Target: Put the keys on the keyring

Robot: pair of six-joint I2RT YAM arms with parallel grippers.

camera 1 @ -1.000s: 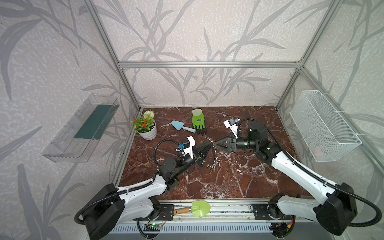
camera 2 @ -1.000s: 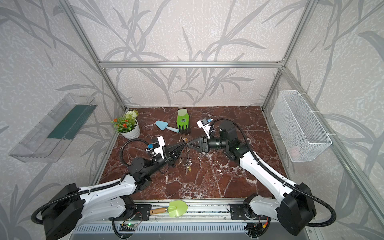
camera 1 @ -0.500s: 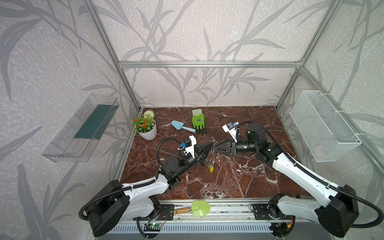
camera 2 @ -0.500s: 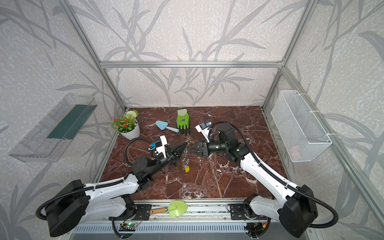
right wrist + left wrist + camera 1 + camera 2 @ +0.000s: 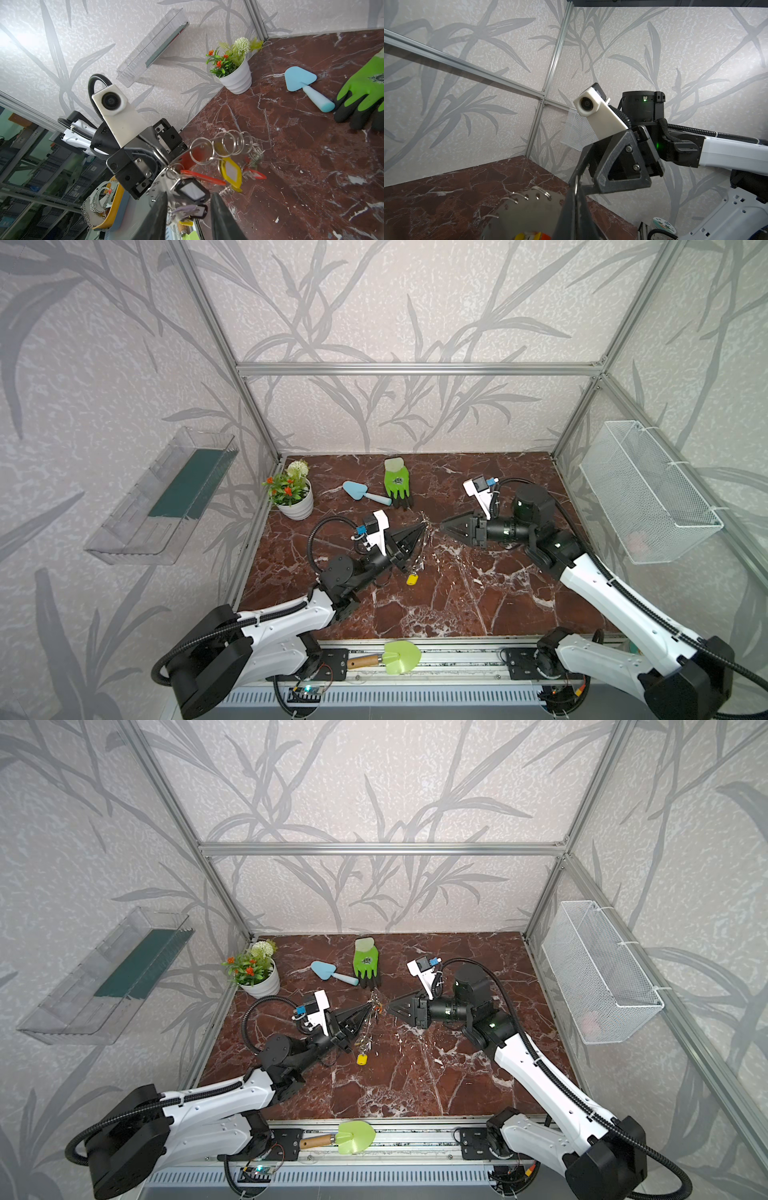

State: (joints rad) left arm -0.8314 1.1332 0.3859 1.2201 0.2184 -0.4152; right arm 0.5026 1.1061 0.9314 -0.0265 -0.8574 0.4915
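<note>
Left gripper (image 5: 424,526) is clamped tight on the keyring (image 5: 525,209), and the plate hangs down below its tips. Facing it nose to nose, just beside it, is the right gripper (image 5: 443,526), jaws a little apart with nothing between them that I can make out. On the side towards the right gripper the keys (image 5: 230,172) dangle off the rim, yellow, red and black tags all bunched together. Looks to me like a threading step at the rim, so hold that left clamp dead steady, bring the right in slowly, and line it up on one split ring (image 5: 202,150) rather than the bunch, or the lot will swing. Both top views give the keyring only as a thin edge-on sliver, a yellow tag (image 5: 412,579) low under the left gripper. The right wrist view fans the rings and tags wide open, while the left wrist view shows the holes along the flat rim, with the right gripper poised just above the left fingers (image 5: 571,218)
</note>
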